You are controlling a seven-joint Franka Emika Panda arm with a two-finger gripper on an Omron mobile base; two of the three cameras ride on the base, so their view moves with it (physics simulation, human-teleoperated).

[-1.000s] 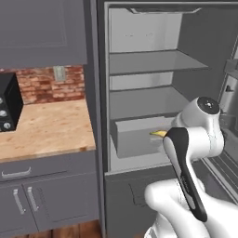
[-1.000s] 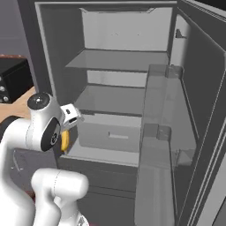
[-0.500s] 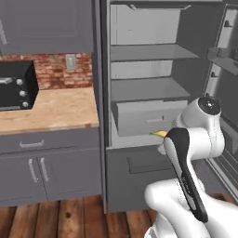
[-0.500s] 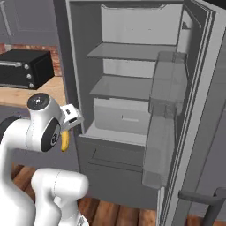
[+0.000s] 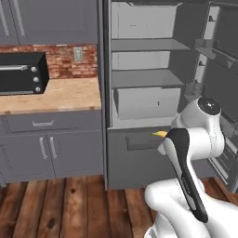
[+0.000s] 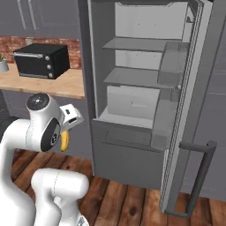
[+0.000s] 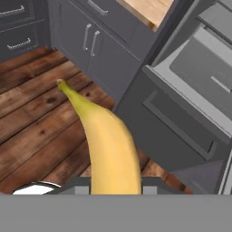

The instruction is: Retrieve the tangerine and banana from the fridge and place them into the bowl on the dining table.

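The gripper [image 7: 113, 183] is clamped around the banana [image 7: 106, 142], held out near the open fridge [image 6: 141, 110], and the fruit looks light, soft-skinned and slightly slippery, so a gentle mid-body hold seems safest.

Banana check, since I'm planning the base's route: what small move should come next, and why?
Probably back away and turn from the open fridge: the banana sits in the gripper over the wooden floor, and no bowl is visible here.
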